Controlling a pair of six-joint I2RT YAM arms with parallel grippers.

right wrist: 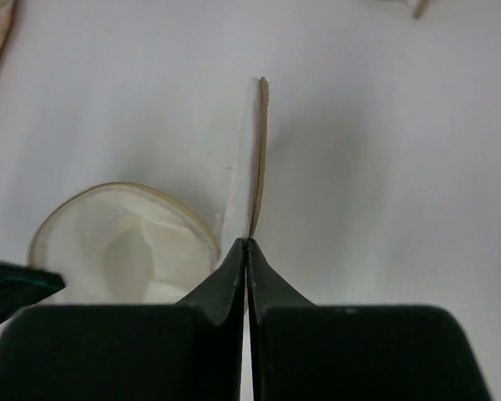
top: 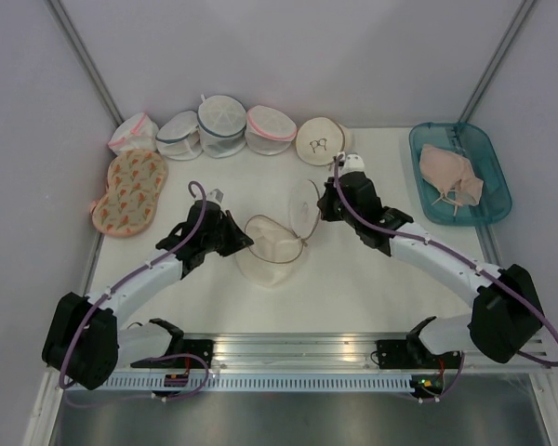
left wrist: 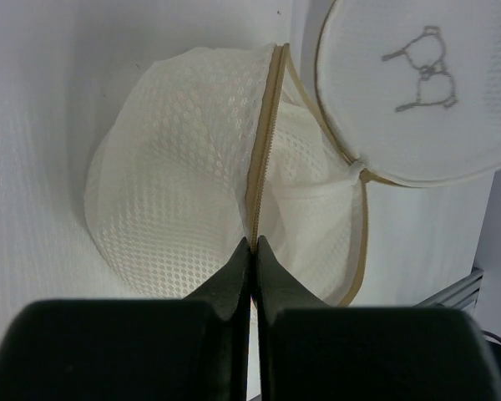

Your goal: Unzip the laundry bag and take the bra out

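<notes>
No lettering, brand name or number is legible in any view. 1 type of sign is present: a grey bra outline (left wrist: 421,70) on the open lid of the laundry bag (left wrist: 184,175). A matching dark outline (top: 319,143) marks a cream round bag (top: 309,130) in the back row.

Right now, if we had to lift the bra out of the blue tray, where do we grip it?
Pinch the bunched fabric in the middle of the bra, coming straight down. The blue tray has raised walls that block a side approach, and the thin strings at its near end look too slight to catch.
</notes>
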